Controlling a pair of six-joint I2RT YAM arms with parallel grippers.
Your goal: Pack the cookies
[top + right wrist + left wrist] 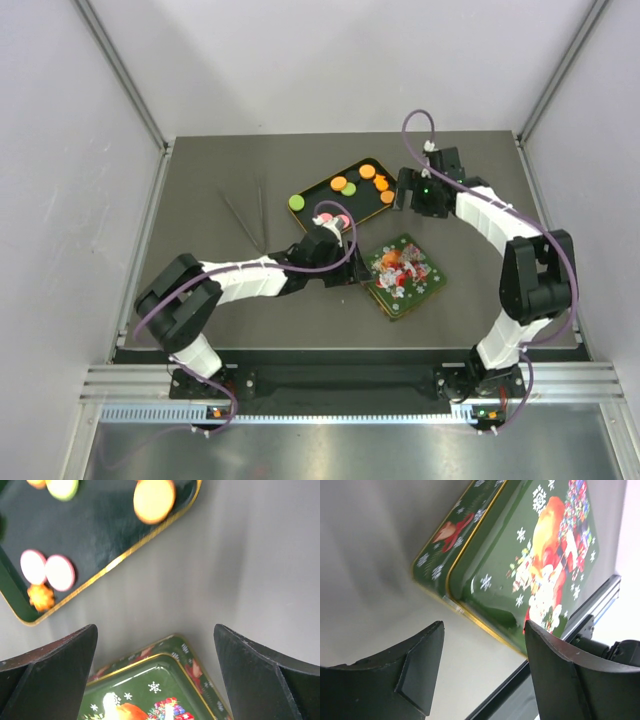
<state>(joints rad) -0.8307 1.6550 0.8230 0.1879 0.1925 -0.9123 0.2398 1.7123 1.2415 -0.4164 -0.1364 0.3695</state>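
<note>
The cookies lie in an open dark tin tray (322,187) with a gold rim: orange ones (339,183), green ones (297,202) and pink ones (326,218). The right wrist view shows the tray (100,535) with an orange cookie (154,500), a green one (62,487) and two pink ones (60,572). My left gripper (350,262) is open and empty between the tray and the Christmas lid (404,276); it (485,630) faces the lid (530,565). My right gripper (402,192) is open and empty beside the tray's right end, and it (155,645) hovers above the table.
The green lid with a Santa picture also shows at the bottom of the right wrist view (150,695). Two thin metal sticks (250,215) lie on the table left of the tray. White walls enclose the table on three sides.
</note>
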